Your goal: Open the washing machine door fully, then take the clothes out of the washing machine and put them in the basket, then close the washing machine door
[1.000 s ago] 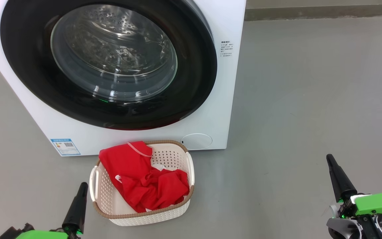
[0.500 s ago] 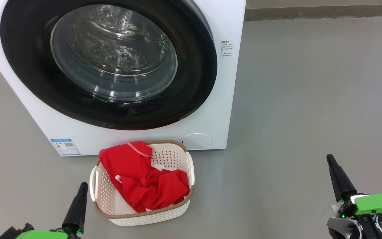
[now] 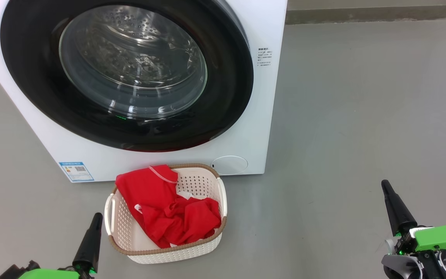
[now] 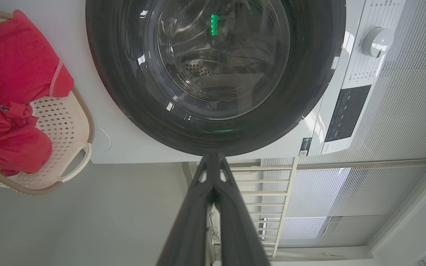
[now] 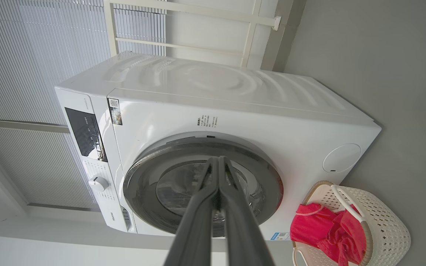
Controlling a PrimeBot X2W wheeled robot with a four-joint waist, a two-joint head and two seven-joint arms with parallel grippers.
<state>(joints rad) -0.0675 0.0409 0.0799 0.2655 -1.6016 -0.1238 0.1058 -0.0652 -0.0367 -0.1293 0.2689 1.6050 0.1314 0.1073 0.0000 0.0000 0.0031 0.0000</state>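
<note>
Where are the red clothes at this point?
In the head view the clothes lie inside the basket, which stands on the floor right before the washing machine, below its shut door.

Left tool (image 3: 97, 217): long, matte black, tapering to a narrow rounded tip.
Left fingers (image 4: 194, 214): two slim dark grey blades with small openings near the tip.
Left wrist housing (image 3: 48, 273): bright green shell with black fittings beside it.
Right tool (image 3: 385, 185): the same black tapered shape.
Right wrist housing (image 3: 439, 237): bright green and boxy, with a white band at its front and a small dark dot on its side.
Below the right wrist: pale grey curved cover (image 3: 401, 263) and a thin white cable (image 3: 445, 267).
</note>
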